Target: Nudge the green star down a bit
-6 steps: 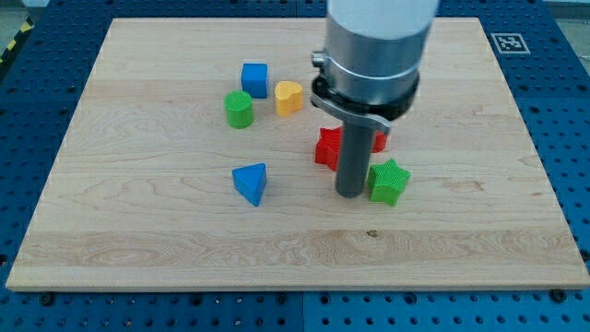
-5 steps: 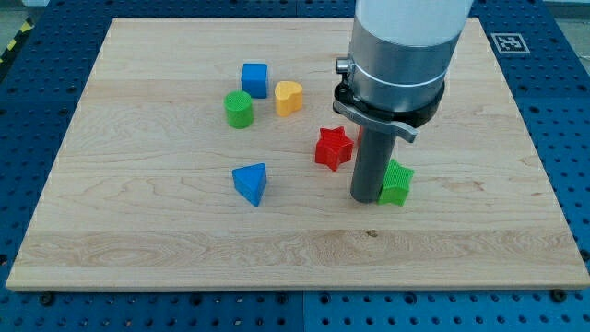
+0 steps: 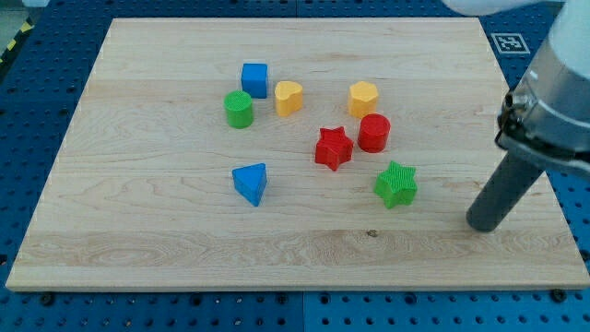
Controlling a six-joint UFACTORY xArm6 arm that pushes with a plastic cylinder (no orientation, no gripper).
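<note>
While red star point(image 3: 333, 148) neighbours green star point(image 3: 395, 184), my tip point(image 3: 482, 224) sits rightward.

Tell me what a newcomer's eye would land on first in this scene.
First, the thick dark rod coming in from the view's right, with my tip resting on the board well to the right of the green star, not touching it. Next, the bright cluster mid-board: red star and red cylinder side by side, a yellow block above them. A blue triangular block sits alone to the left.
</note>
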